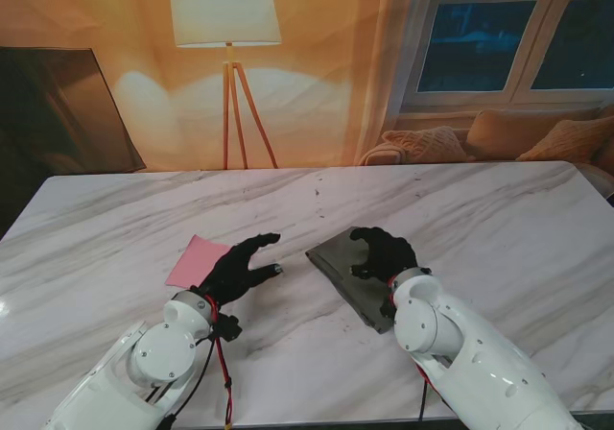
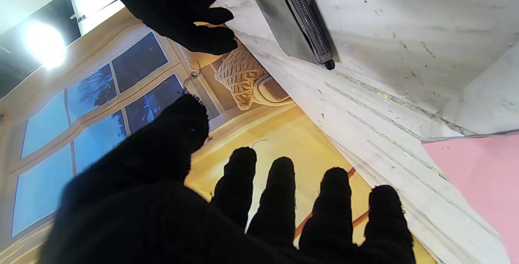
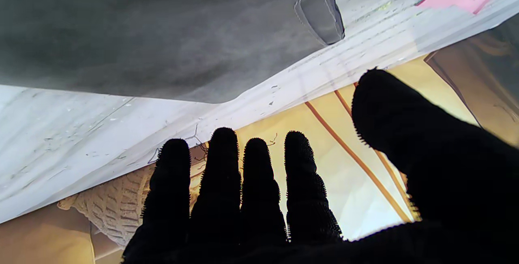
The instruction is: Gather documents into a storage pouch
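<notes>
A pink sheet of paper (image 1: 195,258) lies flat on the marble table (image 1: 115,219), partly under my left hand (image 1: 240,267). That hand hovers over the sheet's right edge, fingers spread, holding nothing. The pink sheet (image 2: 482,183) also shows in the left wrist view. A dark grey fabric pouch (image 1: 342,267) lies flat in the middle, its zipper edge (image 2: 306,20) facing the left hand. My right hand (image 1: 384,253) is over the pouch's far part, fingers curled downward but apart. In the right wrist view the pouch (image 3: 162,33) lies beyond straight, empty fingers (image 3: 259,187).
A floor lamp (image 1: 228,27) stands behind the table's far edge. A sofa with cushions (image 1: 432,144) sits under the window at the back right. A dark panel (image 1: 58,113) leans at the back left.
</notes>
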You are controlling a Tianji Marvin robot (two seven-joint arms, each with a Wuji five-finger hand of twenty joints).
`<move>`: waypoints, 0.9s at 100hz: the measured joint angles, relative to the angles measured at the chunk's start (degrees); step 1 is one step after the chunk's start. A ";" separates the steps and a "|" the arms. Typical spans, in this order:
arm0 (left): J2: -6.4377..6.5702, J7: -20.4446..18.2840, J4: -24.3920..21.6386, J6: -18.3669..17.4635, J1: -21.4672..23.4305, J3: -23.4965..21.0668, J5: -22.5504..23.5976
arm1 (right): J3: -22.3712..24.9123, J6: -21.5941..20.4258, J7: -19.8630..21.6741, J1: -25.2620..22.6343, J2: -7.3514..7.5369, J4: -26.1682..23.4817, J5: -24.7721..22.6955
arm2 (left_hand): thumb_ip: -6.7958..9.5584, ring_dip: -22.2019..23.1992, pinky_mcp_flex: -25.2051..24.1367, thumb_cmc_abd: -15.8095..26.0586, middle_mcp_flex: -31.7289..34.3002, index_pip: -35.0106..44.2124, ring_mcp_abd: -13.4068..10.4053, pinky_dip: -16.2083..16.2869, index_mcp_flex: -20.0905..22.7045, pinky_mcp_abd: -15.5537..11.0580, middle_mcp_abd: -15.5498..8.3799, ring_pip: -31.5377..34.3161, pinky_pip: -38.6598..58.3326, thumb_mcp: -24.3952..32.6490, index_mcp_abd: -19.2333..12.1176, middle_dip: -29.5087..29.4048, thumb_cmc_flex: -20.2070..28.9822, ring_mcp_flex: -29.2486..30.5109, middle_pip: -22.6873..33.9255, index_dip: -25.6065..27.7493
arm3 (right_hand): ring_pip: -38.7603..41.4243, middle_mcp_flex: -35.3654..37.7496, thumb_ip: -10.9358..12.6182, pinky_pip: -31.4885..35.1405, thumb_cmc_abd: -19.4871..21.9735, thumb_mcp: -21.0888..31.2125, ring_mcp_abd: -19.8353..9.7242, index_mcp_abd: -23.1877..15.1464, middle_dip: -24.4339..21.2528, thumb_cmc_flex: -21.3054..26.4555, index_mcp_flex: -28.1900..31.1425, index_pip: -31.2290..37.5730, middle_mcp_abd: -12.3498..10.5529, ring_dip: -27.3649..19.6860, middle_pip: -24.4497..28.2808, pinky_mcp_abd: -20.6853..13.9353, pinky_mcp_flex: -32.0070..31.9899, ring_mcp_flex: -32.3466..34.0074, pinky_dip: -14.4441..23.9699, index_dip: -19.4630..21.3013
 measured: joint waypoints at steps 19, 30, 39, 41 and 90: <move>-0.03 0.11 -0.02 0.05 0.02 0.02 -0.18 | -3.98 2.37 -0.14 1.58 -0.47 2.23 -0.08 | 0.01 0.02 -0.06 0.09 0.00 0.00 0.09 0.00 0.00 0.00 0.02 0.00 0.00 -0.67 0.00 0.01 0.00 0.00 0.00 0.00 | -4.40 -0.62 -0.02 -6.45 -3.45 0.01 -0.47 -0.10 -1.78 -0.07 -0.03 0.07 -0.12 -2.26 -1.40 -1.21 -3.62 -4.92 -3.68 -0.57; -0.04 0.19 -0.04 0.01 0.06 -0.08 -0.15 | -5.59 2.55 -0.97 2.28 -0.89 4.15 -0.49 | 0.01 0.12 -0.06 0.83 0.01 0.01 0.12 0.00 0.00 0.00 0.69 0.00 0.00 -0.76 0.00 0.01 -0.02 0.00 0.00 0.00 | -3.81 -0.62 -0.02 -7.04 -3.54 0.00 -0.66 -0.13 -2.16 -0.21 -0.03 0.07 -0.12 -2.27 -1.98 -1.22 -3.45 -5.20 -3.94 -0.58; -0.17 0.76 0.16 -0.05 0.02 -0.08 -0.57 | -6.94 2.55 -2.05 3.01 -1.20 5.95 -0.96 | 0.01 0.56 -0.06 0.83 0.02 0.01 0.25 0.00 0.00 0.00 0.70 0.00 0.00 -0.76 0.00 0.02 -0.02 0.00 0.00 0.00 | -3.73 -0.62 -0.02 -7.07 -3.54 0.00 -0.67 -0.13 -2.16 -0.21 -0.03 0.59 -0.12 -2.27 -1.98 -1.22 -3.03 -5.20 -3.95 -0.58; -0.20 0.84 0.24 -0.05 -0.01 -0.07 -0.76 | -7.18 2.56 -2.11 3.14 -1.23 6.20 -1.09 | 0.01 0.57 -0.06 0.83 0.02 0.01 0.39 0.00 0.00 0.00 0.71 0.00 0.00 -0.76 0.00 0.02 -0.02 0.00 0.00 0.00 | -3.72 -0.62 -0.02 -7.12 -3.54 0.00 -0.67 -0.13 -2.16 -0.21 -0.03 0.60 -0.12 -2.27 -1.98 -1.22 -3.03 -5.20 -3.95 -0.58; -0.28 0.45 0.71 -0.03 -0.34 0.18 -1.34 | -12.86 5.55 -3.96 6.33 -1.59 11.01 -5.50 | 0.01 0.68 -0.07 0.83 0.12 0.02 0.58 0.00 0.00 0.00 1.41 0.01 0.01 -0.76 0.00 0.59 -0.02 0.00 0.59 0.00 | -3.70 -0.62 -0.07 -10.80 -5.72 0.00 -0.75 -0.49 -3.53 -3.45 -6.82 -0.94 -0.15 -2.27 -6.13 -0.53 -3.54 -6.37 -3.35 -1.02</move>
